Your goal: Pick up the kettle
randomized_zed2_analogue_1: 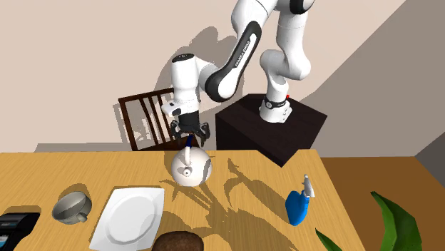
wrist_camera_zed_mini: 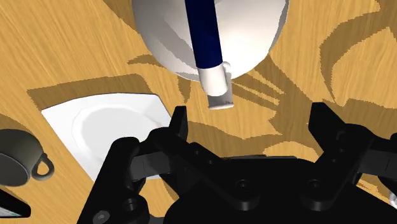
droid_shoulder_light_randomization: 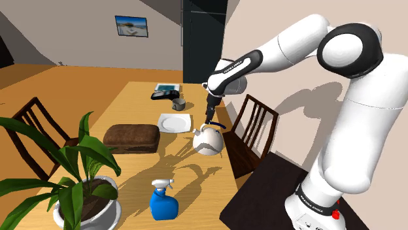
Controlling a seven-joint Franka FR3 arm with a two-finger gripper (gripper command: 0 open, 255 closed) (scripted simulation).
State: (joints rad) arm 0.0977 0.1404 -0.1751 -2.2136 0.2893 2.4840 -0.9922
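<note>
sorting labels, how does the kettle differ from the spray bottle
The kettle is white with a dark blue handle; the spray bottle is mostly blue. The kettle is round and squat, the spray bottle narrower. The gripper hangs over the kettle, not the spray bottle. Both stand upright on the table.

Kettle [droid_shoulder_light_randomization: 208, 140] stands on table [droid_shoulder_light_randomization: 189, 176], near chair [droid_shoulder_light_randomization: 260, 108]. Plate [droid_shoulder_light_randomization: 174, 122] lies just beside kettle. Cup [droid_shoulder_light_randomization: 178, 103] sits beyond plate. Bottle [droid_shoulder_light_randomization: 163, 201] stands nearer the stand.

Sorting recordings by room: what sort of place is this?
Likely a home dining room: a wooden table with a dark chair beside it, a white plate and kettle on it.
</note>
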